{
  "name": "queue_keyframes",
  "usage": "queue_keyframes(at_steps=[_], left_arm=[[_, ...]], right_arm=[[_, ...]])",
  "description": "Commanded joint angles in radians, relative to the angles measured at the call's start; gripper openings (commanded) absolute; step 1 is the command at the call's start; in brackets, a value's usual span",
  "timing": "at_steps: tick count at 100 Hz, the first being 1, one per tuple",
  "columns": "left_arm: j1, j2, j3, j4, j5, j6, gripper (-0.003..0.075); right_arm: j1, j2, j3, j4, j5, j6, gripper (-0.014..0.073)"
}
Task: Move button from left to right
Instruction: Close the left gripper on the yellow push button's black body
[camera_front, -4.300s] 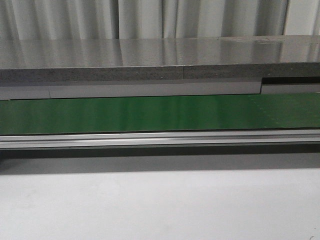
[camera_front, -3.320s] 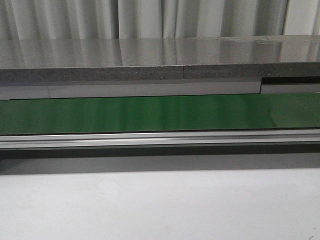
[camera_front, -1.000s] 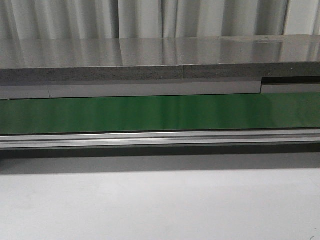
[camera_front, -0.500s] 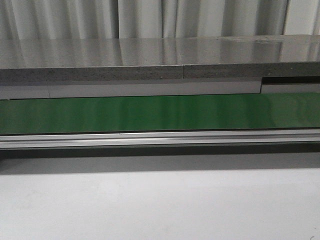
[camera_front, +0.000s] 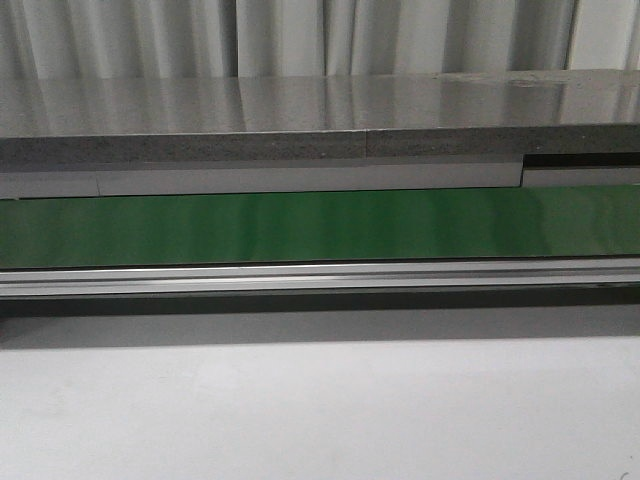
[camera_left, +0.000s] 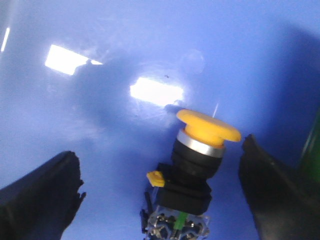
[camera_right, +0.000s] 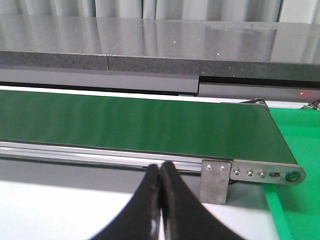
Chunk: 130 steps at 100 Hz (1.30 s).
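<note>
Wide-spread, left jaws flank the button (camera_left: 192, 165), untouching.

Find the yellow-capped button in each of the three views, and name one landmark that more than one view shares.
Front view: the button is not in it.
Left wrist view: the button lies on a blue surface, between the open left gripper's fingers.
Right wrist view: not in it.
Shared landmark: the green conveyor belt, also in the right wrist view.

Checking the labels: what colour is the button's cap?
Orange-yellow cap on the button, seen best in the left wrist view.
</note>
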<state>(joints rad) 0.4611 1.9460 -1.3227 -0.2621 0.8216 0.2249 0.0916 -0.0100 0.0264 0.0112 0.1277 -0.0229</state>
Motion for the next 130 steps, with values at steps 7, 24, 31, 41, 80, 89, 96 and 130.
queue_keyframes(at_steps=[7,24,31,41,80,89,96,130], left_arm=[[-0.004,-0.049,-0.03,0.003,-0.022,-0.023,0.0617],[-0.004,-0.027,-0.03,0.003,0.001,-0.023,0.0617],[-0.004,-0.001,-0.03,0.003,0.024,-0.023,0.0611],[-0.007,0.038,-0.03,0.003,0.052,-0.023,0.0562],[-0.016,0.046,-0.036,0.001,0.074,-0.023,0.0124],[-0.016,0.029,-0.036,0.001,0.077,-0.023,-0.0023],[-0.016,0.001,-0.036,0.001,0.074,-0.023,-0.002],[-0.066,-0.162,-0.135,-0.013,0.136,-0.011,-0.0021]], right_arm=[[-0.003,-0.02,-0.016,-0.011,-0.087,-0.001,-0.0067],[-0.003,-0.02,-0.016,-0.011,-0.087,-0.001,-0.0067],[-0.003,-0.02,-0.016,-0.011,-0.087,-0.001,-0.0067],[-0.003,-0.02,-0.016,-0.011,-0.087,-0.001,-0.0067],[-0.003,-0.018,-0.016,-0.011,-0.087,-0.001,-0.0067],[-0.003,-0.018,-0.016,-0.011,-0.087,-0.001,-0.0067],[-0.003,-0.018,-0.016,-0.011,-0.087,-0.001,-0.0067],[-0.003,-0.018,-0.016,-0.011,-0.087,-0.001,-0.0067]])
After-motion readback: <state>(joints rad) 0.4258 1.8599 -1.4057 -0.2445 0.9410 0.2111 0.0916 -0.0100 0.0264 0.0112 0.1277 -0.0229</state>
